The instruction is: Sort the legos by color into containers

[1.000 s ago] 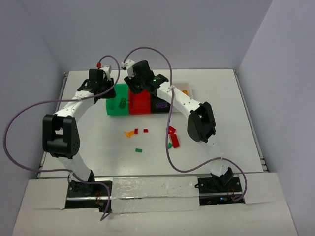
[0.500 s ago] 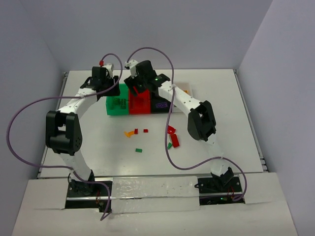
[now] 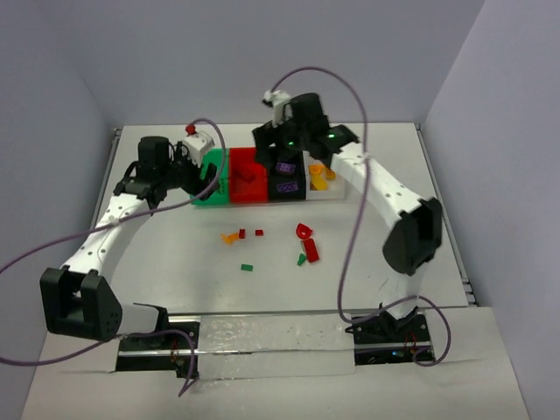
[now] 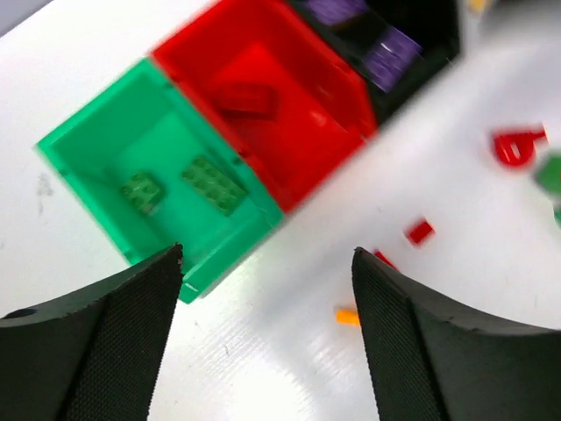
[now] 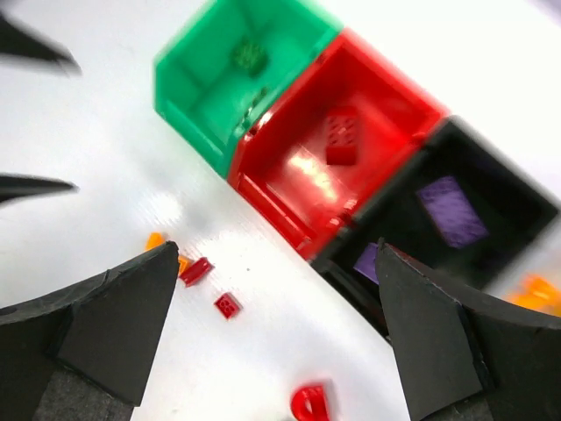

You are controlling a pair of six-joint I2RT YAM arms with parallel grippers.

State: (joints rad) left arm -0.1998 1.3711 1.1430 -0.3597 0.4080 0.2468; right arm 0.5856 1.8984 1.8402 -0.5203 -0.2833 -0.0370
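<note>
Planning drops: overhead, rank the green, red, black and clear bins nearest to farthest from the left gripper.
1. green bin, by the left gripper.
2. red bin, next rightward.
3. black bin, third along.
4. clear bin, right end.

Bright even light, motion-blurred wrist views

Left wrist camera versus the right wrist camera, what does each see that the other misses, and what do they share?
Only the left wrist view shows a loose green piece at its right edge. Only the right wrist view shows two dark pointed tips at its left edge. Both show the green bin, the red bin holding a red brick, the black bin with purple pieces, and a rounded red piece on the table.
</note>
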